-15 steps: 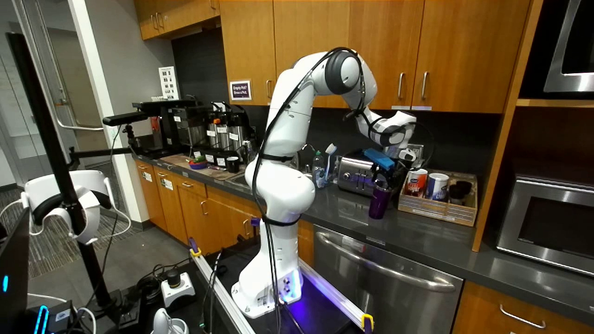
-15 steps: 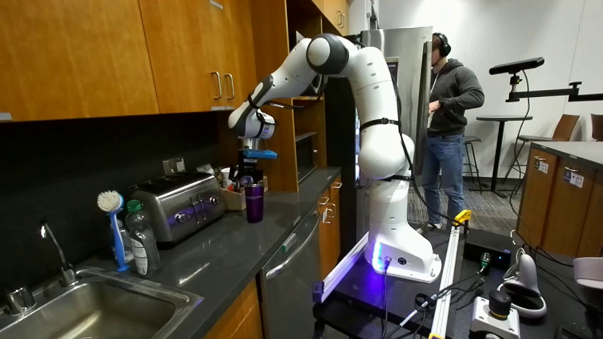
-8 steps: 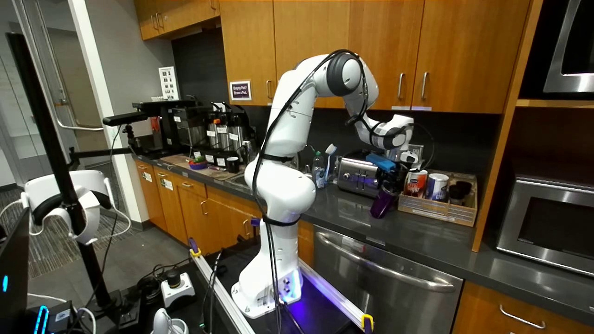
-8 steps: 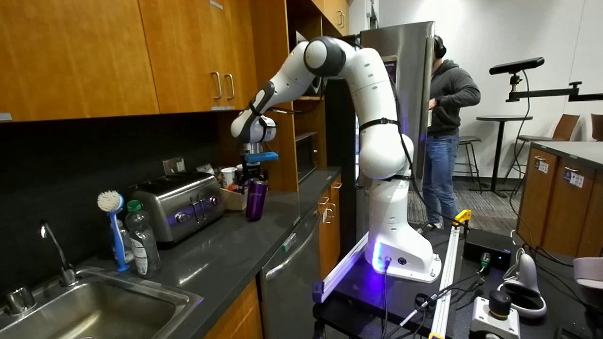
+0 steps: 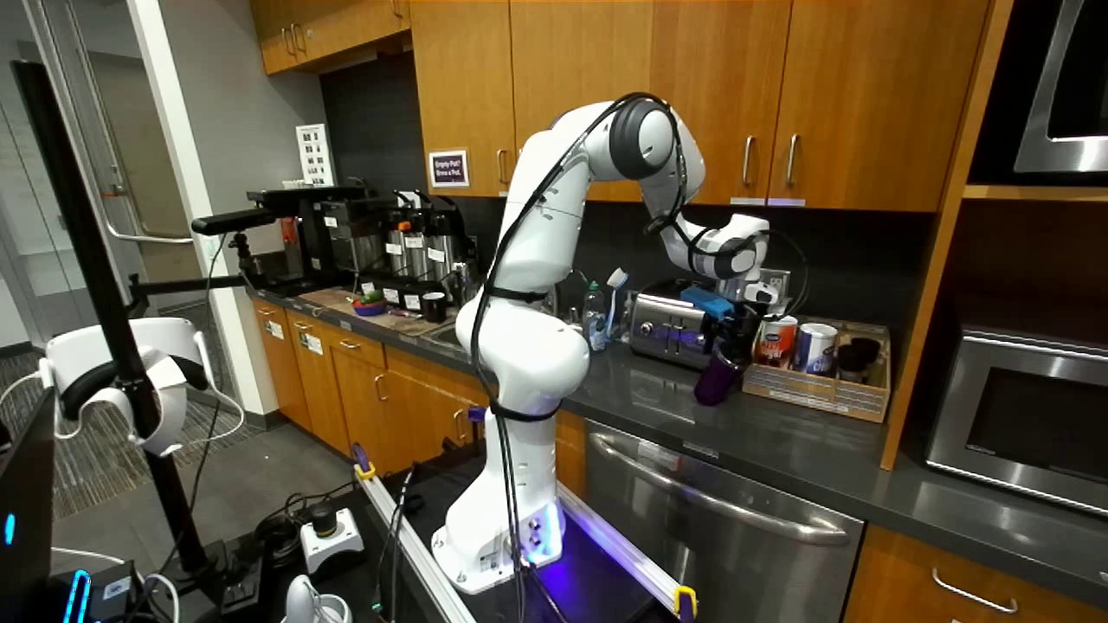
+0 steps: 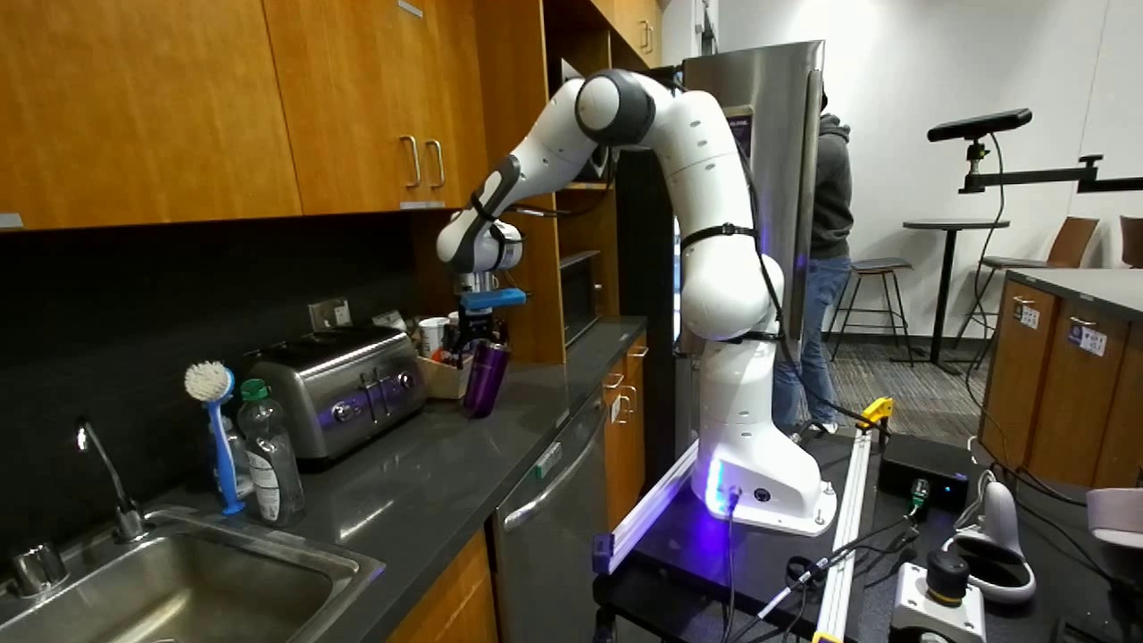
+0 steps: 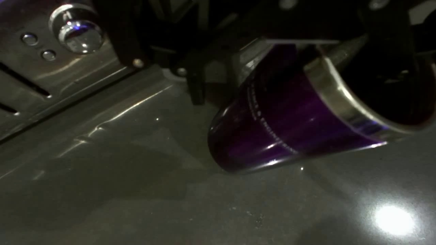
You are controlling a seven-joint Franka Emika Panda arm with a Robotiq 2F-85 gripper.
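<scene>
Wood-fronted cabinets (image 5: 736, 69) are hanging above a dark counter (image 5: 640, 398) in both exterior views, and a steel dishwasher (image 5: 718, 554) is sitting beneath. A refrigerator (image 6: 777, 152) is standing near a white wall (image 6: 938, 54), and a round table (image 6: 955, 224) is resting on striped carpet (image 6: 911, 393). Light (image 7: 394, 220) (one bright, blurred spot) is glaring off the counter in the wrist view.
</scene>
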